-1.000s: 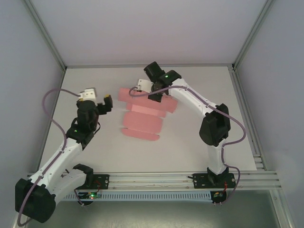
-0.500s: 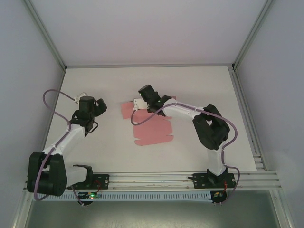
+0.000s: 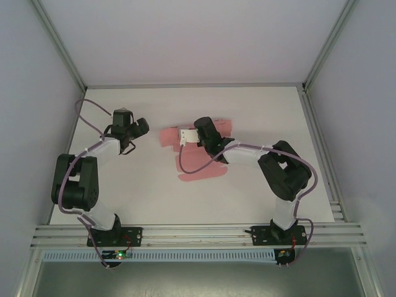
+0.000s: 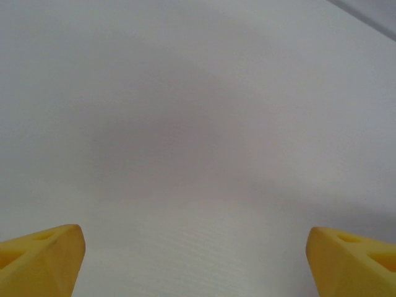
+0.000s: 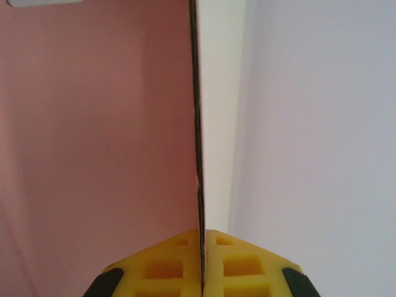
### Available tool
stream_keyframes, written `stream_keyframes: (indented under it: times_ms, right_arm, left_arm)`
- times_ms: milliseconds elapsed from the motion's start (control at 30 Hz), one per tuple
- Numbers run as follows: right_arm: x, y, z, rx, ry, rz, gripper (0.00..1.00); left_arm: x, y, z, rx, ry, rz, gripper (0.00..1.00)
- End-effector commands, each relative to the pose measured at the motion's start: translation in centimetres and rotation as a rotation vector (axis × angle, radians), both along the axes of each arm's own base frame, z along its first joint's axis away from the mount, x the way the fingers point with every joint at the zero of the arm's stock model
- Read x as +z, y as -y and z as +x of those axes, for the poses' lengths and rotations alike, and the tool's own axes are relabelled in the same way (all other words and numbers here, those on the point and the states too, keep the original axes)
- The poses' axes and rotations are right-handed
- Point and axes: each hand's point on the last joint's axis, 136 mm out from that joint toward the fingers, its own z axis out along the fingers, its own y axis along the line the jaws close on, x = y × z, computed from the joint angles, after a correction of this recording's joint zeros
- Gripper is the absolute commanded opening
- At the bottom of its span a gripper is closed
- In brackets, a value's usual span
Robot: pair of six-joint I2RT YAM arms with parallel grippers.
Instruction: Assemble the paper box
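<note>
Nearest to us, a metal rail (image 3: 198, 230) runs along the front edge of the desk (image 3: 266, 111), and both arms are bolted beside it. The left arm (image 3: 77, 182) folds back on itself and reaches up the left side. The right arm (image 3: 284, 173) bends at its elbow and stretches leftward toward the middle of the desk.

From the left wrist we see the left jaws spread wide. The two yellow fingertips (image 4: 40, 260) sit at the bottom corners of that view, with bare white desk between and beyond them. They hold nothing.

The right jaws are closed on the paper box (image 3: 201, 164). In the right wrist view the two yellow pads (image 5: 167, 250) press together with the card's thin edge clamped between them, so we look along the sheet edge-on. Its pink face spreads away to the left of the jaws, and a white strip and a pale surface lie to their right. We cannot tell whether the gripped part lies flat or is lifted.

From above, the paper box is a pink die-cut sheet, not yet folded into a box. It sits mostly under and just on the near side of the right jaws, with flaps reaching out to either side of them. It is well to the right of the left jaws and apart from them.

Farthest off, pale walls (image 3: 185, 37) close in the desk.
</note>
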Motion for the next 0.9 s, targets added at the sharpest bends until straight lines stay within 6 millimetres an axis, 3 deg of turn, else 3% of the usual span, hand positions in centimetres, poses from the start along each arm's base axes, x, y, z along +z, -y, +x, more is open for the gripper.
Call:
stream_keyframes:
  times_ms: [0, 200, 467, 667, 867]
  right_arm:
    - [4.6, -0.3, 0.8, 0.018, 0.121, 0.075, 0.00]
    - [5.1, 0.0, 1.7, -0.027, 0.238, 0.086, 0.00]
    - [1.4, 0.6, 0.6, -0.086, 0.223, 0.066, 0.00]
    - [-1.2, 0.6, -1.2, -0.104, 0.190, 0.096, 0.00]
    - [-2.2, 0.9, -1.8, -0.131, 0.181, 0.107, 0.00]
  left_arm:
    - [1.8, 1.3, 2.5, -0.095, 0.078, -0.022, 0.88]
    - [1.6, 2.9, 3.7, -0.173, 0.089, -0.075, 0.82]
    - [0.6, 3.7, 2.9, -0.227, 0.072, -0.086, 0.77]
    - [-0.4, 5.5, 2.3, -0.320, 0.074, -0.097, 0.75]
    - [-0.1, 8.2, 1.6, -0.460, 0.092, -0.110, 0.68]
